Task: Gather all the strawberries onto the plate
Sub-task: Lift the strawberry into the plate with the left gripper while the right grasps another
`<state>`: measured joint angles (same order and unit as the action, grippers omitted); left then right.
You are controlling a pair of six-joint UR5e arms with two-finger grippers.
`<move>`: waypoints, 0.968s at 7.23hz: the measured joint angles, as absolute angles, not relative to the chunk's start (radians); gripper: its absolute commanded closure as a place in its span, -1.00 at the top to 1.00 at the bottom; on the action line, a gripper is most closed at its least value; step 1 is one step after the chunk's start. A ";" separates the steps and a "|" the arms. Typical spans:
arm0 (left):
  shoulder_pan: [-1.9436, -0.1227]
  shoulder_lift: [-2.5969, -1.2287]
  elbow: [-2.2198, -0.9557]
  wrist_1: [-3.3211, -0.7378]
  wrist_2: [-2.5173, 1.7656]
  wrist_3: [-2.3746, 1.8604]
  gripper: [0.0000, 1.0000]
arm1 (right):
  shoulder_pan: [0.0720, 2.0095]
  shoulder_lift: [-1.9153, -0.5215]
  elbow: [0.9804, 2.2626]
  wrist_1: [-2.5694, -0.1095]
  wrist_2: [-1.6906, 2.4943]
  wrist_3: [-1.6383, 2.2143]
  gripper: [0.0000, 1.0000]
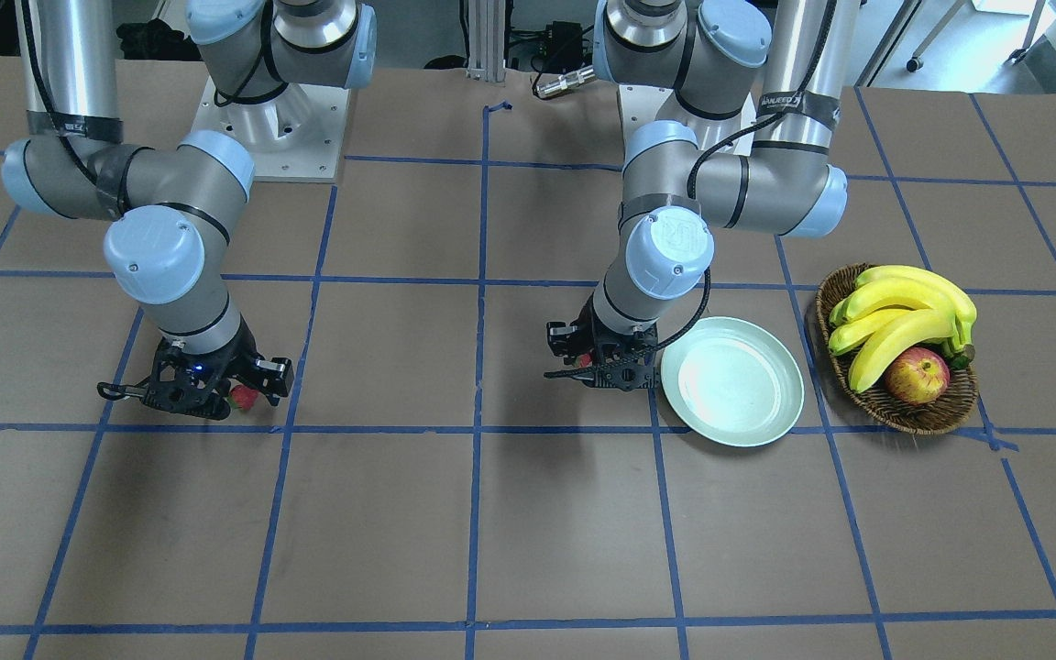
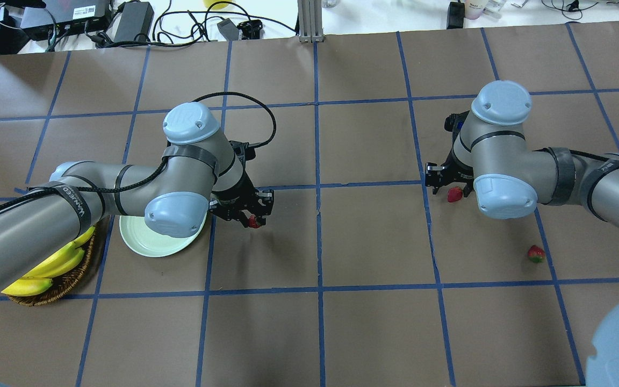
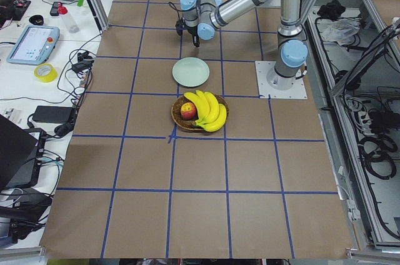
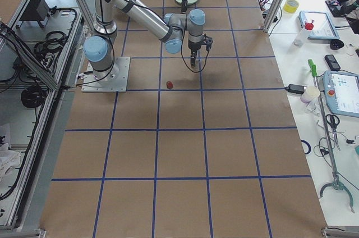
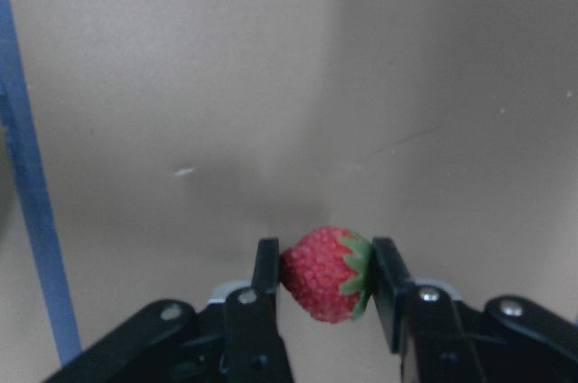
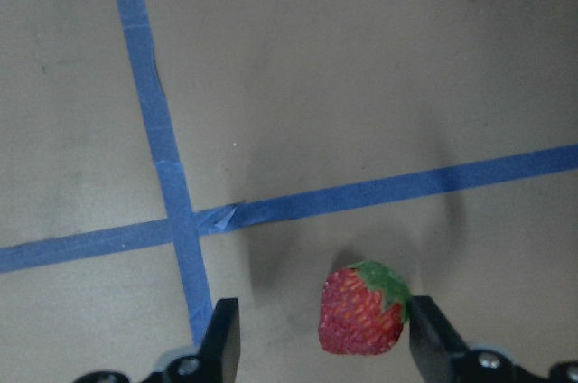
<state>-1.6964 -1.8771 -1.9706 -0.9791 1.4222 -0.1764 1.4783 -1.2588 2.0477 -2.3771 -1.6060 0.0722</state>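
The first strawberry [image 5: 327, 273] sits pinched between the fingers of the left gripper [image 5: 325, 261], held by its sides and clear of the table [image 5: 271, 85]. The gripper hangs just beside the plate [image 1: 731, 380], not over it, and the plate is bare. If we let go here, the fruit lands on the table. Dropped from too high, it may bounce or roll over the shallow rim.

The second strawberry [image 6: 361, 311] lies between the spread fingers of the right gripper [image 6: 325, 320]. It is close to one finger, with a wide gap to the other. We judge that closing now could push it sideways or pop it free.

The third strawberry [image 2: 536, 253] lies alone, well apart from the plate. Both arms heading for the plate together could crowd each other.
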 measured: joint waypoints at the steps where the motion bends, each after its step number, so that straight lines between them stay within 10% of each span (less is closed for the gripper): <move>1: -1.675 -1.865 -1.891 -1.064 1.429 -0.169 -1.00 | 1.478 -1.252 2.043 -2.377 -1.607 0.071 0.34; 6: -1.413 -1.873 -1.718 -1.242 1.520 0.145 -1.00 | 1.476 -1.247 2.045 -2.370 -1.634 0.058 0.24; 7: -1.381 -1.881 -1.751 -1.223 1.524 0.181 -0.42 | 1.474 -1.247 2.046 -2.367 -1.634 0.056 0.24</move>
